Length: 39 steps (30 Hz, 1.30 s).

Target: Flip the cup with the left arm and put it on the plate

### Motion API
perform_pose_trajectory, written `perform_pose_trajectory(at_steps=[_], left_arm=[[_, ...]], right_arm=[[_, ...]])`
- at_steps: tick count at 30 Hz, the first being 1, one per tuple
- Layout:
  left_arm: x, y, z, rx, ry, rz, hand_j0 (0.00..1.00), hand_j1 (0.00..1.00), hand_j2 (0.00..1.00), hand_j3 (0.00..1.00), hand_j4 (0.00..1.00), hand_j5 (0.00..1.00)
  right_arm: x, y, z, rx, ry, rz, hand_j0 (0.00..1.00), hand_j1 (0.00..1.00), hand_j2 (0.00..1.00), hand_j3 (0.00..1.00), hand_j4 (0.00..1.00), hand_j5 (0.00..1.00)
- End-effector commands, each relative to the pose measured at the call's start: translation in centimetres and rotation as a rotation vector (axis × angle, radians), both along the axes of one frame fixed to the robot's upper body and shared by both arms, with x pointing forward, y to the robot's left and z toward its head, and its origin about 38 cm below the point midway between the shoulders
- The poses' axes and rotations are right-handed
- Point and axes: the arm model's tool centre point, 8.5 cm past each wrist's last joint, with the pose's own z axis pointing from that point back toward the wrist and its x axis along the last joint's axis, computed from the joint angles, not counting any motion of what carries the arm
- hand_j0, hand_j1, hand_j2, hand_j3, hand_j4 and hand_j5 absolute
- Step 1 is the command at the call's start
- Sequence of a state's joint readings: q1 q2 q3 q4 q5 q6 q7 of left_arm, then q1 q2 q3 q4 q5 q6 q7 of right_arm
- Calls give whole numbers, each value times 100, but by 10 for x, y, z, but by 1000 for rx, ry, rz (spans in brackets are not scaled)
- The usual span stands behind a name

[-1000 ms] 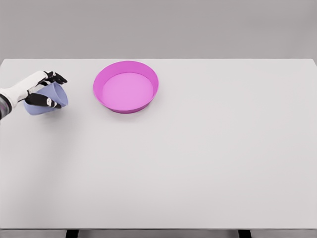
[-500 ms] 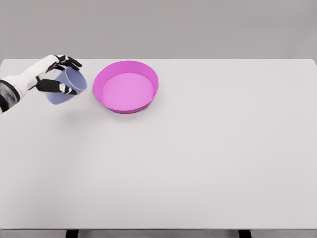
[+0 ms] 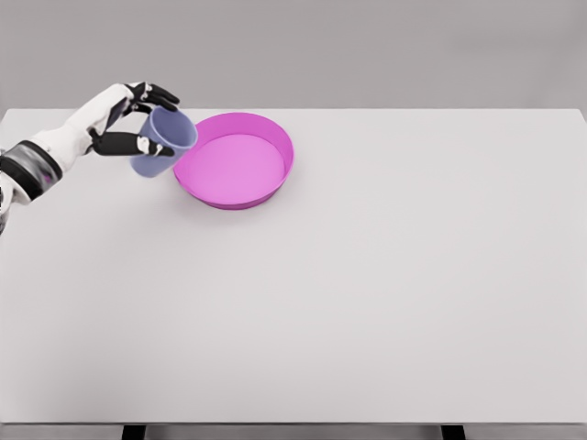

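- At the plate's (image 3: 287, 156) left rim, the left hand (image 3: 128, 119) grips the cup (image 3: 162, 142), held above the table (image 3: 367, 293), mouth tilted up-right.
- Flip looks nearly done.
- Left: carry over, set down.

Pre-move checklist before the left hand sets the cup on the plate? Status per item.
1. Grasp: left hand closed around the light blue plastic cup, fingers on both sides: ok.
2. Cup orientation: tilted, opening facing up and to the right, not fully upright: not ok.
3. Cup over target: it overlaps only the left rim of the round pink plate in the head view, not centred: not ok.
4. Plate interior free of objects: ok.
5. Height of the cup above the white table: cannot tell from one view.
6. Right arm clear of the path: not in view, cannot tell.
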<state>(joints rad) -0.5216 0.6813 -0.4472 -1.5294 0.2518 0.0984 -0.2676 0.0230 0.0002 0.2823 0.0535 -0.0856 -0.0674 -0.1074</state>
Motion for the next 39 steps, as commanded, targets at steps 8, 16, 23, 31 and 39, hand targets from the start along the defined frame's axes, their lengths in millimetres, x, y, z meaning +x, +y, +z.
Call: perform_pose_trajectory(at_steps=[8,16,23,31,39], left_arm=[[11,-33,-17,-164,12,-31,62,62,62,62,62,62],[22,-57,-29,-248,0,-58,62,62,62,62,62,62],[26,-84,-35,-341,-68,-114,60,60,60,60,60,60],[36,-81,-50,-435,-92,-79,60,60,60,60,60,60],[41,-69,-79,-496,-44,-14,61,61,61,61,61,61]], right_arm=[[0,0,0,0,0,0,100,100,100,100,100,100],[0,0,0,0,0,0,100,100,100,100,100,100],[0,0,0,0,0,0,100,100,100,100,100,100],[0,0,0,0,0,0,100,100,100,100,100,100],[0,0,0,0,0,0,100,100,100,100,100,100]])
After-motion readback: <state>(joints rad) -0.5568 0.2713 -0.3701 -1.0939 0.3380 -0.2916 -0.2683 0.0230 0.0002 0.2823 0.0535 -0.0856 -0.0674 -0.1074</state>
